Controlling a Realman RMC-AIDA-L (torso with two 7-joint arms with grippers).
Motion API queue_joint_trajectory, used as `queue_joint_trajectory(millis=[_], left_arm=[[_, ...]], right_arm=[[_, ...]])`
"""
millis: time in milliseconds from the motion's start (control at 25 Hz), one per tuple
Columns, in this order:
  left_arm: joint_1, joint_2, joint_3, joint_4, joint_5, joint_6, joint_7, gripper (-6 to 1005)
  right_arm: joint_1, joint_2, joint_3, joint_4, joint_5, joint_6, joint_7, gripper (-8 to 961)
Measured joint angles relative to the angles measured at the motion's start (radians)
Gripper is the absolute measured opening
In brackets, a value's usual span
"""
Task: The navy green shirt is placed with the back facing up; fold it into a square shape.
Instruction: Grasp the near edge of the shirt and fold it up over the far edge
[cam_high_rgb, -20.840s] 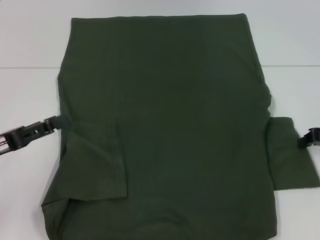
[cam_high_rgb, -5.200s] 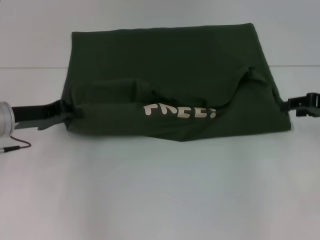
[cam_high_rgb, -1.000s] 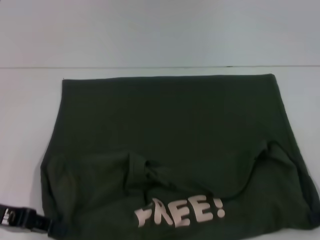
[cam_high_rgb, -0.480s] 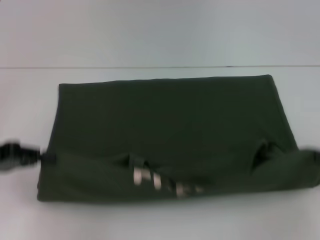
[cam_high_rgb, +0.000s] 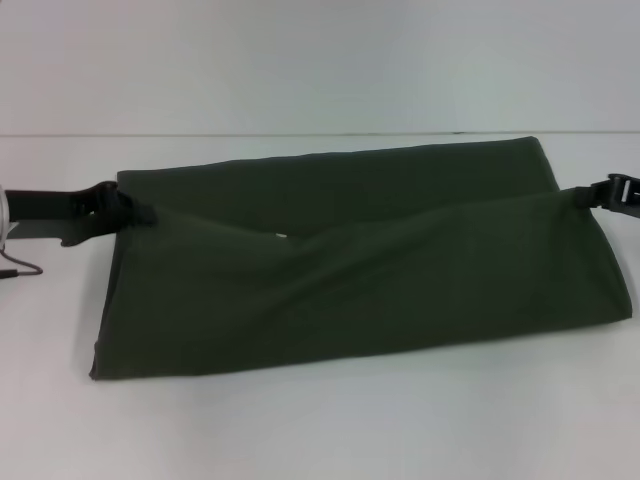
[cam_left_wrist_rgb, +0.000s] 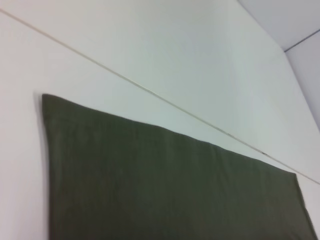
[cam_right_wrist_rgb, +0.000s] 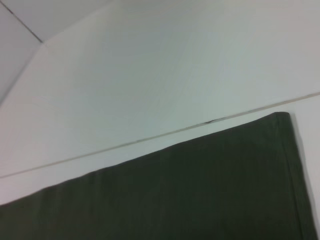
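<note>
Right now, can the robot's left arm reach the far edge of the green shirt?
Probably yes. The left gripper already sits at the navy green shirt, at its left edge, just below the far edge, with only bare table beyond and nothing blocking.

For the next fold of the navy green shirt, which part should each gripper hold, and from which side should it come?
Probably the two ends of the raised top layer. The navy green shirt lies as a wide band, so the left gripper suits its left end and the right gripper its right end, each coming in from outside, low along the table. Both already sit there.
</note>
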Motion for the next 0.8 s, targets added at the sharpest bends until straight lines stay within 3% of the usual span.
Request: queue_joint_trajectory(millis=[320,600,800], left_arm=[[0.007,-0.01,-0.007,0.076,-0.016,-0.067,-0.044,29],[-0.021,-0.022,0.063,0.058,-0.002,-0.227,-0.06,33],[-0.034,-0.033,0.093,0.055,0.0,-0.297,-0.062,37]], right_arm=[[0.029,0.017,-0.036,-0.028,0.048,0.114,0.007,118],[0.082,0.056,-0.154,0.039,0.055,0.417,-0.037,127],[0.11,0.079,-0.226,0.063,0.055,0.548,-0.037,134]])
